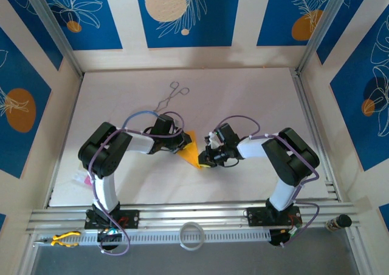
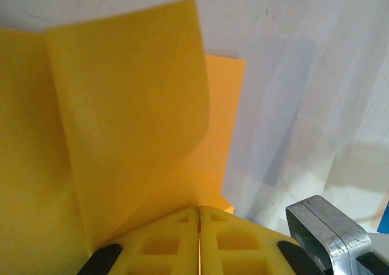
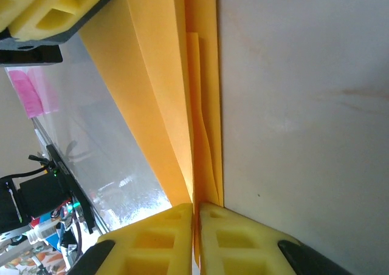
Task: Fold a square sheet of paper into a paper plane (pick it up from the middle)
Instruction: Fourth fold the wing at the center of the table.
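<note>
Blue wall panels printed with pale leaves and orange discs ring a white table (image 1: 255, 105), and the two arms meet at the middle of the overhead frame. Between them lies the orange-yellow paper sheet (image 1: 191, 152), partly folded so that from above it reads as a narrow triangle with its point toward the lower edge of the frame. The left gripper (image 1: 181, 145) sits at the sheet's left side and the right gripper (image 1: 209, 156) at its right side, both down on it. In the left wrist view the left gripper (image 2: 199, 211) has its yellow fingers pressed together at the bottom centre, pinching the paper sheet (image 2: 121, 111), whose one flap stands up and curls over toward the right while a flatter layer lies on the table behind it. In the right wrist view the right gripper (image 3: 196, 207) is likewise closed, with the stacked folded layers of the paper sheet (image 3: 159, 74) running up the frame from the seam between its fingers; the left gripper (image 3: 58, 8) is at the upper left on the same paper. A pair of metal forceps (image 1: 172, 97) lies above the arms on the table, well apart from the paper. A small pink slip (image 1: 87, 179) rests at the left edge beside the left arm's base.
</note>
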Controlling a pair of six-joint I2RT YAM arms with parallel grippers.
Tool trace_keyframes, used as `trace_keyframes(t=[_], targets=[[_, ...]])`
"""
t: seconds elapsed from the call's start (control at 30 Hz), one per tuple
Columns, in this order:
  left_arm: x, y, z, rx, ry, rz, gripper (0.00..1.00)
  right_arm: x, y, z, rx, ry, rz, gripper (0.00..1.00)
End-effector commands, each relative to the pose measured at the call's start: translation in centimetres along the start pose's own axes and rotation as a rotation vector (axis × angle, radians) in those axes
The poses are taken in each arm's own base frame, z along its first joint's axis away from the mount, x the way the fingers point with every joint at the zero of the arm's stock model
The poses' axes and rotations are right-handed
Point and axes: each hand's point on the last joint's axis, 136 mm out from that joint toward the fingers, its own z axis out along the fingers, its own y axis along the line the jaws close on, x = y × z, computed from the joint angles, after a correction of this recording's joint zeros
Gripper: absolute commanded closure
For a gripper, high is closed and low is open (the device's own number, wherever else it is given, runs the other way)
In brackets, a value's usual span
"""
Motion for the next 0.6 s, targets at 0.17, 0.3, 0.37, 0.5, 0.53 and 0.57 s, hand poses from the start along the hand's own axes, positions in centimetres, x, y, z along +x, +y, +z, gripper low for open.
trace_keyframes(t=[0.17,0.3,0.37,0.5,0.53,0.57], targets=[[1.2,3.3,0.6,-0.086,0.024,-0.033,0.91,3.4,-1.7,-0.3,0.045,0.104,0.019,0.93],[1.1,3.3,0.5,-0.086,0.021,-0.036,0.91,3.8,-1.8,-0.5,0.058,0.113,0.006,0.89],[1.1,3.3,0.5,-0.085,0.020,-0.037,0.91,4.0,-1.7,-0.6,0.058,0.118,-0.002,0.89],[1.1,3.4,0.6,-0.082,0.016,-0.047,0.91,4.2,-1.8,-0.7,0.089,0.122,-0.025,0.88],[1.1,3.4,0.6,-0.080,0.016,-0.046,0.91,4.2,-2.0,-0.6,0.109,0.120,-0.032,0.89],[1.1,3.3,0.6,-0.080,0.017,-0.046,0.91,4.2,-2.2,-0.6,0.127,0.116,-0.038,0.89]])
